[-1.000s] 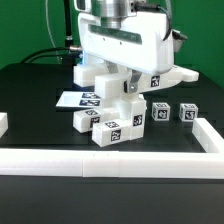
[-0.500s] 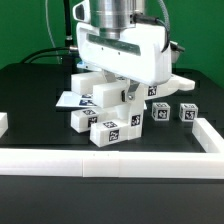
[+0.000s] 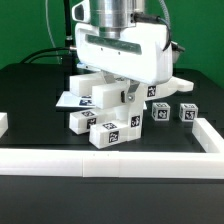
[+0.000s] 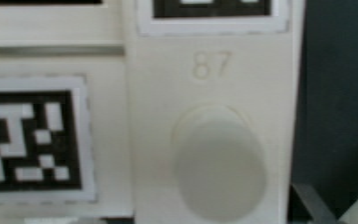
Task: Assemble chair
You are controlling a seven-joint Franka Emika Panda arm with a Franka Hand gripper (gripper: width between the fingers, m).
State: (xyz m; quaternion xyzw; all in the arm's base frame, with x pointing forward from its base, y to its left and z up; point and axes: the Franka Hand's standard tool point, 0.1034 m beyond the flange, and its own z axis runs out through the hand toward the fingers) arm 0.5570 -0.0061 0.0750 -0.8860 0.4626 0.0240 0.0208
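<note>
The chair is in loose matte white parts with black-and-white tags. In the exterior view my gripper [image 3: 127, 94] is low over the middle cluster. Its jaws are mostly hidden under the hand and appear shut on a tilted long chair part [image 3: 98, 90]. Below it lie a tagged block [image 3: 112, 131] and a bar [image 3: 83, 120]. Two small cubes [image 3: 160, 113] [image 3: 187, 114] stand to the exterior view's right. In the wrist view the held part [image 4: 211, 120] fills the picture, with an embossed number, an oval recess and a tag [image 4: 25, 140]. Only a finger's edge shows there.
The marker board [image 3: 66, 100] lies on the black table on the exterior view's left of the cluster. A long low white border wall [image 3: 120, 160] runs along the front and up the right side. A flat white slab [image 3: 186, 84] sticks out behind the hand.
The hand has shifted toward the exterior view's left and lower. The long part now lies tilted under it, and the front block and bar have shifted slightly left.
</note>
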